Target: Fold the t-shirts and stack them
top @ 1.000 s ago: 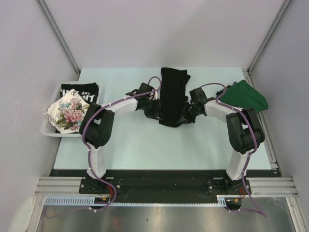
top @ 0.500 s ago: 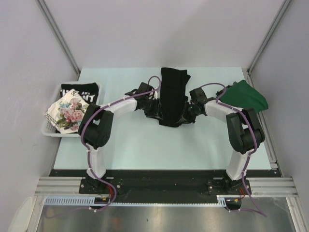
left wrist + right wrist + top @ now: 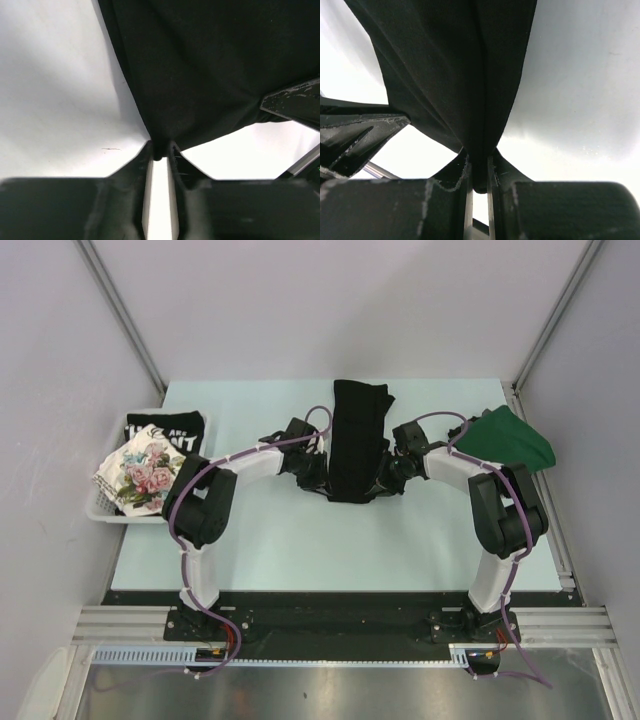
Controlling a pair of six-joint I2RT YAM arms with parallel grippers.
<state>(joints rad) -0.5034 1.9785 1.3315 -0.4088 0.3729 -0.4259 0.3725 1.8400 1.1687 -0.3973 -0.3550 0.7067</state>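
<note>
Altogether four t-shirts show, with two arms and one basket. The plain black t-shirt lies in the middle of the table as a long narrow band running from the far side toward the arms, its near end gathered and lifted between the two end effectors. The left end effector is clenched on a bunched corner of that near edge, the cloth drawn down into a point between its fingers. The right end effector pinches a fold of the same shirt, with a crease running straight up from its jaws. The fabric is matt, unprinted and slightly wrinkled.

The dark green t-shirt sits crumpled at the far right edge of the table, partly overhanging it. The lettered black t-shirt lies in the far part of the white basket at the left edge, and the floral t-shirt, white with pink roses, lies in the near part, overlapping it.

The table top is pale mint and smooth. Plain grey walls close it in on three sides, with slanting metal posts at the corners.
</note>
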